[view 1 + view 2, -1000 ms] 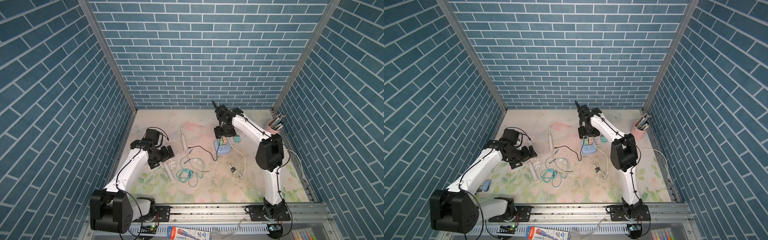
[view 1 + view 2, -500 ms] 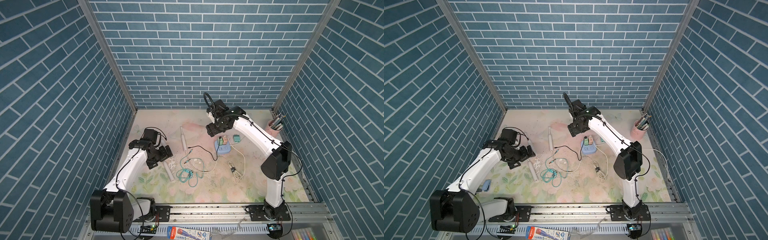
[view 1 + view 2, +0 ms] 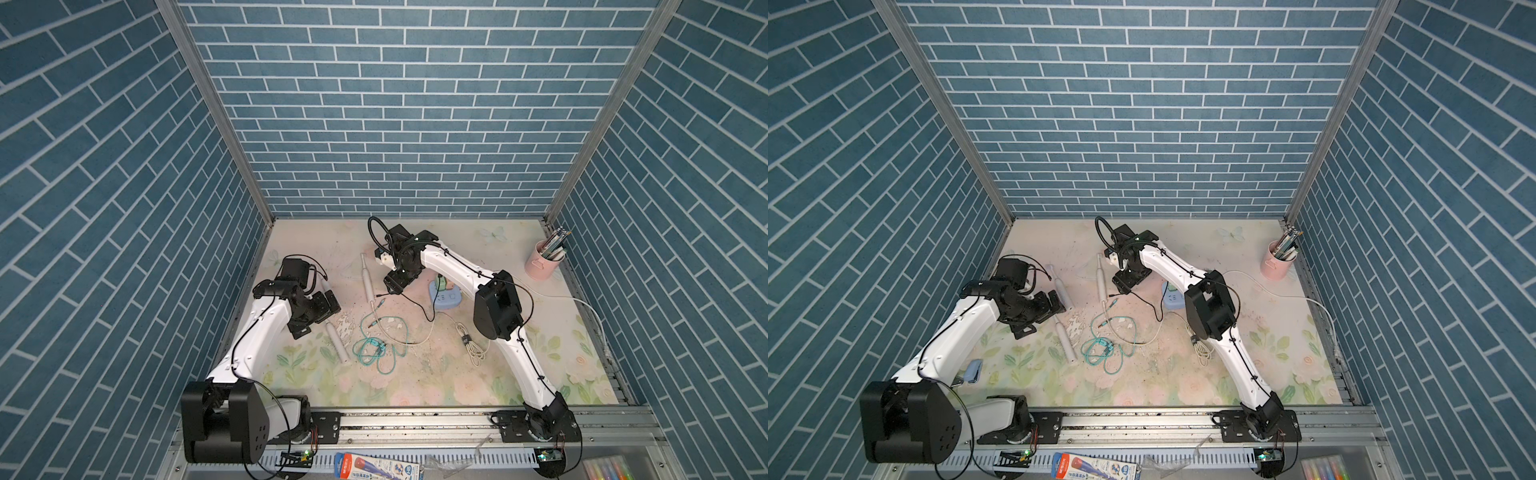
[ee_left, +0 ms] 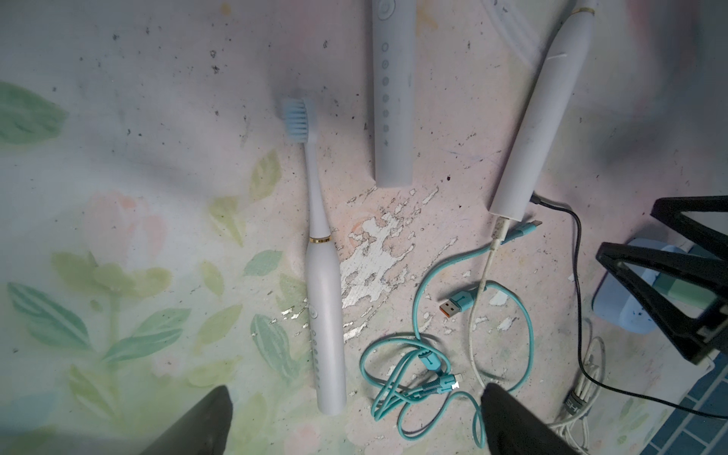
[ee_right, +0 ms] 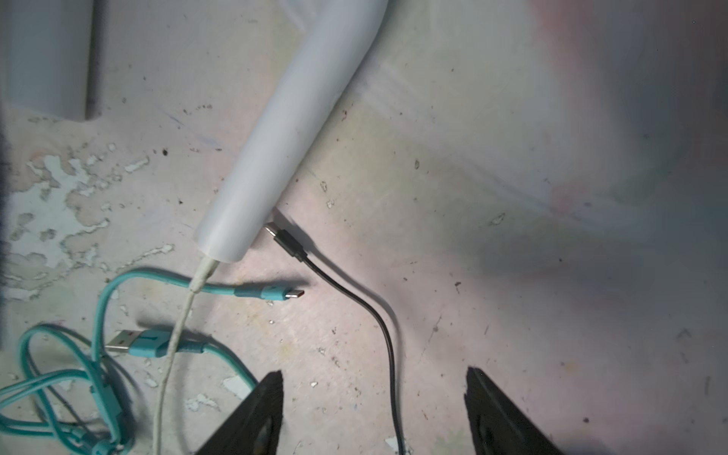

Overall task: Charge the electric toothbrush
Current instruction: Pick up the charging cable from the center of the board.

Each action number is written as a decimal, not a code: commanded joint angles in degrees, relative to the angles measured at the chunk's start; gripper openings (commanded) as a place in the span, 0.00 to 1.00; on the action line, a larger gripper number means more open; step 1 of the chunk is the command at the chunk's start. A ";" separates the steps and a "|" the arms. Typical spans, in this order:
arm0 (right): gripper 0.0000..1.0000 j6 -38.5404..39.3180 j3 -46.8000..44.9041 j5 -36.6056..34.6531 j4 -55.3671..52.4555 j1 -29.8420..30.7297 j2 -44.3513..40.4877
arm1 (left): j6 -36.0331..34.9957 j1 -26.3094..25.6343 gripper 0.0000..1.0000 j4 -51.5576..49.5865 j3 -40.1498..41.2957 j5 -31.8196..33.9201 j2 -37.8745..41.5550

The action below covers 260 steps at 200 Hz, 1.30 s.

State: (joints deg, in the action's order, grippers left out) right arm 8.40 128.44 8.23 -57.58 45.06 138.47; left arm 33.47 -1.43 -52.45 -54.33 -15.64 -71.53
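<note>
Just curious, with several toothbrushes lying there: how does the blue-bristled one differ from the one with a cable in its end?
The blue-bristled toothbrush has nothing plugged in; the cabled toothbrush has an off-white cable in its base. The blue-bristled toothbrush shows its buttons; the cabled toothbrush shows a plain side. Both are white and lie flat on the floral mat.
</note>
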 commanded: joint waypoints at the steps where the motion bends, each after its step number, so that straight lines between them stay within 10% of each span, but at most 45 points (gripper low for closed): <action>1: 0.71 6.80 0.72 1.44 3.64 0.03 0.70 | -0.80 1.03 0.99 -1.34 -0.43 0.71 -0.89; 176: 0.39 11.26 -8.04 2.81 14.91 3.94 3.81 | -0.68 2.12 1.00 -0.99 -0.25 0.35 -2.58; 260: 0.03 12.43 -16.72 2.12 20.12 4.38 -0.14 | -0.66 2.32 1.00 -0.95 -0.25 0.37 -2.85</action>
State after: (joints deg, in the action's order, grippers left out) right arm 18.39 115.87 10.76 -35.81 49.12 139.11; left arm 33.50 0.43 -52.42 -54.33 -15.53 -73.76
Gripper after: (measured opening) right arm 0.078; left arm 0.995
